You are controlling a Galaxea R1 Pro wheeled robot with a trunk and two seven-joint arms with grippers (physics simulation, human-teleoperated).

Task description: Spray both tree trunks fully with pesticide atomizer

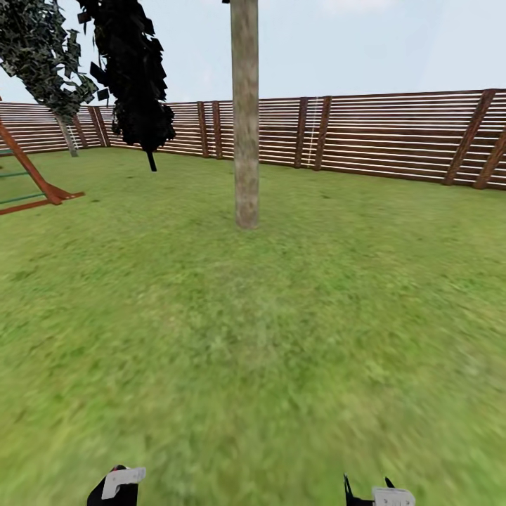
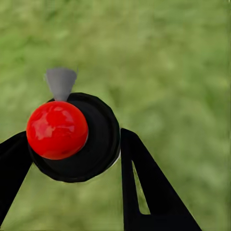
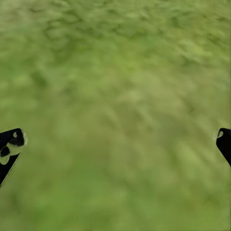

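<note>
- I am looking across the garden lawn (image 1: 281,316), with the slatted fence (image 1: 393,133) running along the back from 10 to 2 o'clock.
- I am facing one thick pale tree trunk (image 1: 245,119) at 12 o'clock, well ahead; no pesticide specks are showing on it, so I judge spraying is yet to begin here.
- I am seeing a darker thin-stemmed tree (image 1: 137,77) at 11 o'clock.
- My left tool (image 2: 77,159) is gripping the pesticide atomizer (image 2: 77,137), its red cap and grey nozzle over grass: pickup is done.
- My right tool (image 3: 115,144) is hanging wide, holding nothing.
- Closing in and coating both trunks are remaining.
</note>
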